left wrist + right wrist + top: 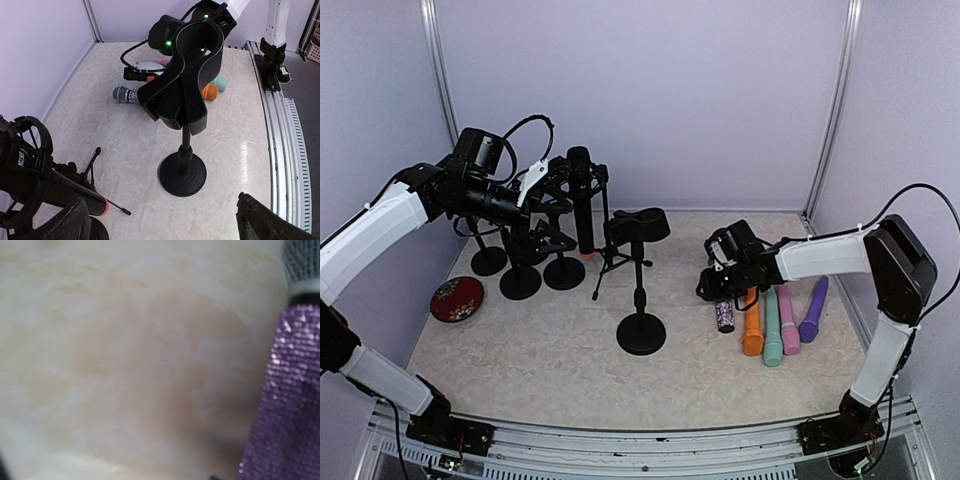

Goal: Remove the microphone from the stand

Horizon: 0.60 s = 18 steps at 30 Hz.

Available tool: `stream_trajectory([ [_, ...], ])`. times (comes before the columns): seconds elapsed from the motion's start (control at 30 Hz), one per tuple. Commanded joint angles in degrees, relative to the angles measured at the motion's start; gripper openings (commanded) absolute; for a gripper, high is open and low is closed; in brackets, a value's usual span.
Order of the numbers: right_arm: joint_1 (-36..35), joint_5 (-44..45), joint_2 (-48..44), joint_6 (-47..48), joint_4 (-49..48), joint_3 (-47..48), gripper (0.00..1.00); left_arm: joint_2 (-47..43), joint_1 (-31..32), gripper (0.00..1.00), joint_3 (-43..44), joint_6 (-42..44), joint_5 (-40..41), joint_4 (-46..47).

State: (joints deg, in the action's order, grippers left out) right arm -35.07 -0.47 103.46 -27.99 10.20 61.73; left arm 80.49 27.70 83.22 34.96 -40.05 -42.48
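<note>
Pale lilac walls close in a beige, marbled table. At its back left the black microphone stands upright, clipped in a small tripod stand among several round-based stands. Being still in its clip, it looks to be the one left to free. The left gripper hangs just beside it, jaws spread wide with nothing between them. In the left wrist view the microphone's body runs outside one finger, so this reads as a line-up for an approach rather than a grip. Towards the middle, the tall stand holds an empty clip. To its right the glittery purple microphone lies flat on the table, first in a neat row with orange, teal, pink and purple ones, which suggests a set-down spot for removed microphones. The right gripper hovers low over the glittery one. Its own camera shows that microphone off to one side, and those jaws are partly open.
</note>
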Motion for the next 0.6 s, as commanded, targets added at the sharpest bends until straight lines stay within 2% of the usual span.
stream_trajectory([
  [0.0,-2.75,-3.72,-9.33,6.61,-13.17,-5.53,0.51,-1.33,-0.36,0.99,-0.61,0.37,-0.80,0.05],
  [0.2,-8.47,-10.00,-16.75,18.36,-29.92,-16.80,0.66,-1.32,-0.64,0.99,-0.43,0.28,-1.07,-0.14],
  [0.33,-11.54,-12.57,-19.02,22.63,-34.06,-20.03,0.68,-1.27,-0.80,0.99,-0.24,0.28,-1.23,-0.20],
  [0.57,-16.95,-9.71,-18.11,23.41,-39.11,-20.60,0.68,-1.22,-1.16,0.99,-0.11,0.28,-1.38,-0.41],
])
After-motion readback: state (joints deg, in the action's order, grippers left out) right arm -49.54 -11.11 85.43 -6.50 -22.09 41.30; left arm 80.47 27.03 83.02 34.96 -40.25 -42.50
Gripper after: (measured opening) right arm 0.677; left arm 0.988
